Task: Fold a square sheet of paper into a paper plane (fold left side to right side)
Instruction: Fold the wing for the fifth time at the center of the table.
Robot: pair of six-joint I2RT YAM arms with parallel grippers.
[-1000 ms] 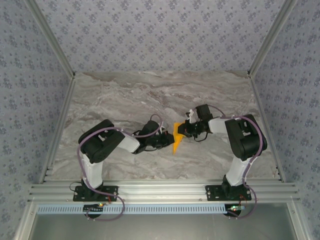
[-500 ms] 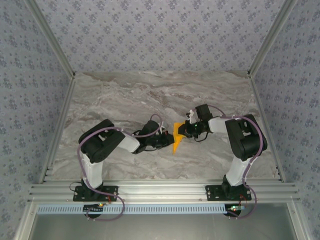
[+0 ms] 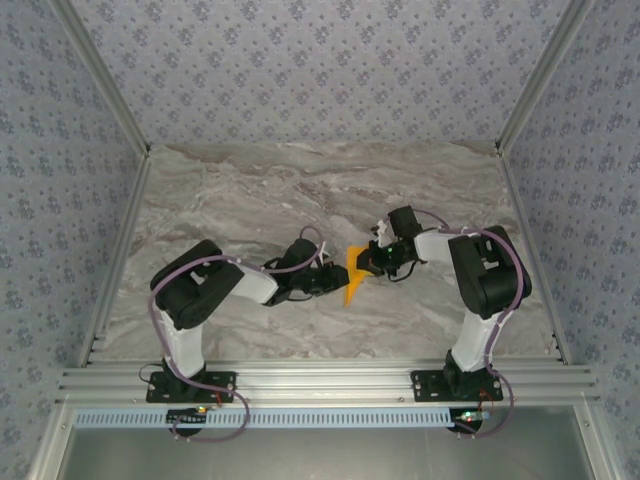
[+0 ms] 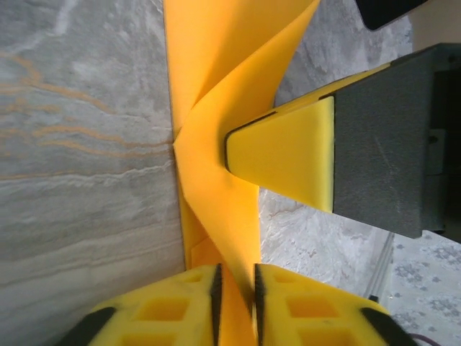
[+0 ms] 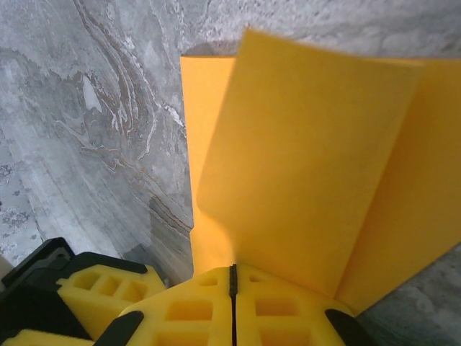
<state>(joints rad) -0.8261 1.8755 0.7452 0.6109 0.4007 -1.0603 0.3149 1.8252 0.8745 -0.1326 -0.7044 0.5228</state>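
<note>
The square sheet of paper (image 3: 351, 277) is orange-yellow and folded into a narrow creased shape at mid-table, between both grippers. My left gripper (image 3: 338, 281) reaches it from the left. In the left wrist view its jaws (image 4: 235, 280) stand slightly apart, and a strip of the paper (image 4: 216, 101) runs through the gap. My right gripper (image 3: 372, 262) comes from the right and is shut on the paper. In the right wrist view its jaws (image 5: 233, 271) pinch a raised flap (image 5: 302, 158). One right finger (image 4: 288, 158) presses against the paper's crease.
The marble tabletop (image 3: 250, 200) lies open around the paper. Patterned walls and metal rails (image 3: 120, 240) bound the table left and right. A rail (image 3: 320, 380) carrying both arm bases runs along the near edge.
My left gripper's jaws have parted a little around the paper strip, and the left arm's elbow has shifted slightly left. The right gripper keeps its grip and has barely moved.
</note>
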